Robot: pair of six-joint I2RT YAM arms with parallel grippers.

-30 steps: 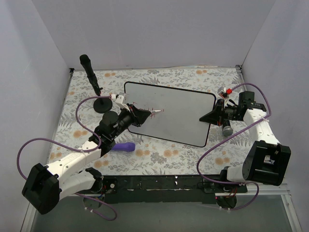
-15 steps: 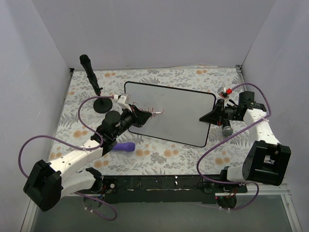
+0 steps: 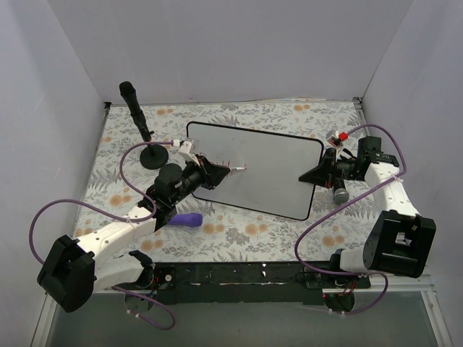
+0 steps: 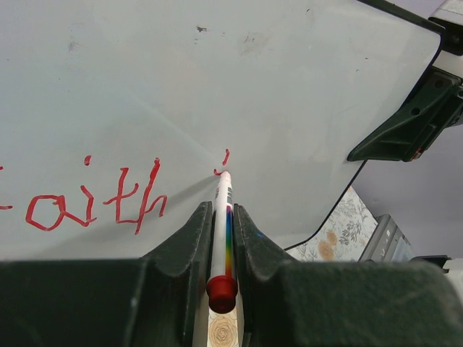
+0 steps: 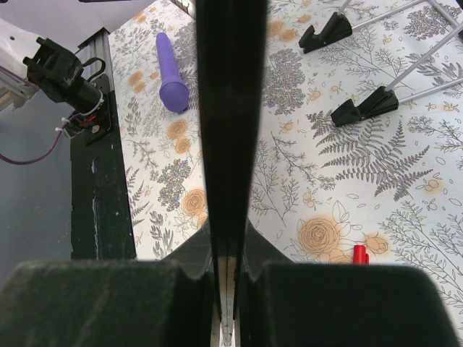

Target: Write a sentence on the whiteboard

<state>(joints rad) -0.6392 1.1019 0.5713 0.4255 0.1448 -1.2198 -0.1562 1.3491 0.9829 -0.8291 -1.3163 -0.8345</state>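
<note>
Whiteboard (image 3: 275,173) lengthwise left-right, slightly skewed

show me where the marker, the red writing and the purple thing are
marker (image 4: 222,231): left wrist view, on its white barrel
red writing (image 4: 121,196): left wrist view, on the crossbar of the t
purple thing (image 5: 172,76): right wrist view, on the middle of its body

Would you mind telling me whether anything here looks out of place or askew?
Only mildly: the whiteboard sits skewed on the floral cloth, where a small red piece, perhaps a pen cap, lies loose. A few dark specks mark the board's bare surface.
</note>
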